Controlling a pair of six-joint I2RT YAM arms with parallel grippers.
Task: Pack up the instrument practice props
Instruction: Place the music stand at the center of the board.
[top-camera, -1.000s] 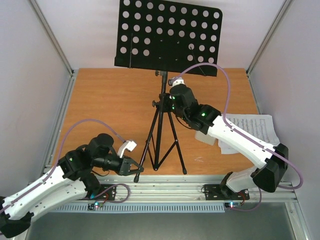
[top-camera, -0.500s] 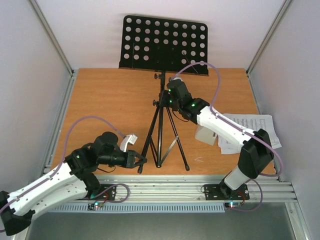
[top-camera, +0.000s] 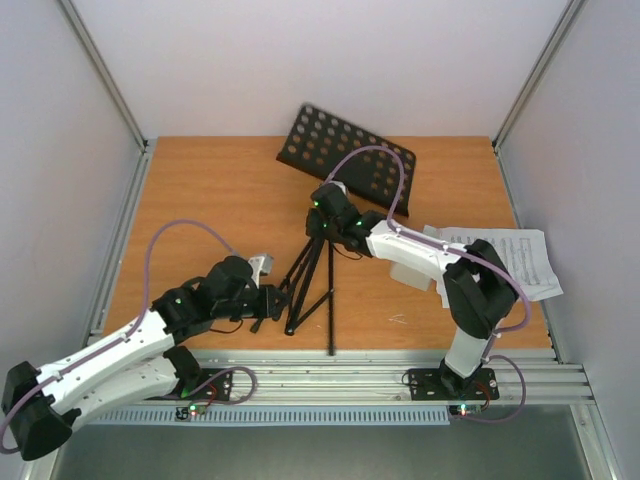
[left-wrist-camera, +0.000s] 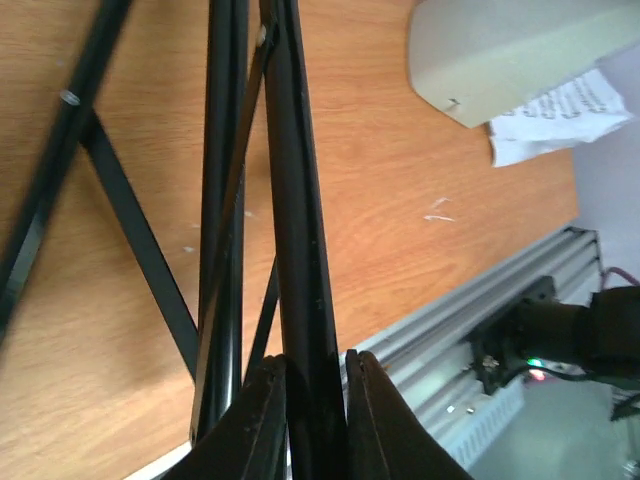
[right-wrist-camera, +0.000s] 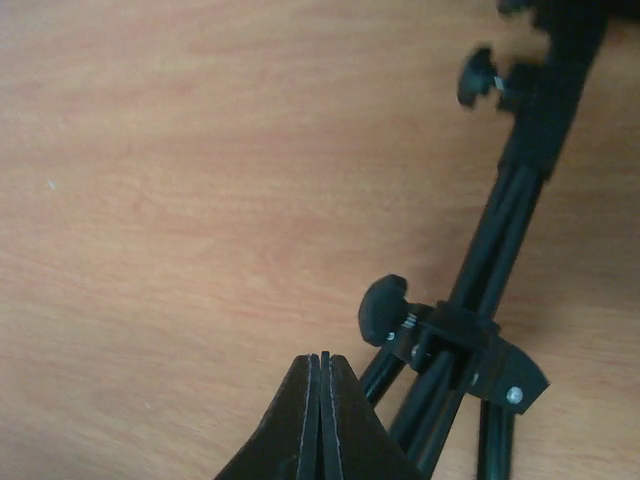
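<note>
Barely started, I'd say: left hand was clamped on a leg of the tall black tripod music stand, tilted over the orange wooden table; right hand was shut, empty. Small white pyramid-shaped metronome and white printed music sheet lay unpacked.

Orange wooden tabletop at centre; slotted aluminium rail at 6 o'clock; pale back wall at 12 o'clock.

Black tripod music stand, one: legs drawn close together mid-table, its round-holed desk tilted low towards the far edge. Left gripper at a leg near its foot, right gripper by the upper shaft. White metronome part-hidden beneath the right arm; printed music sheet flat at the right edge of the wooden table
</note>
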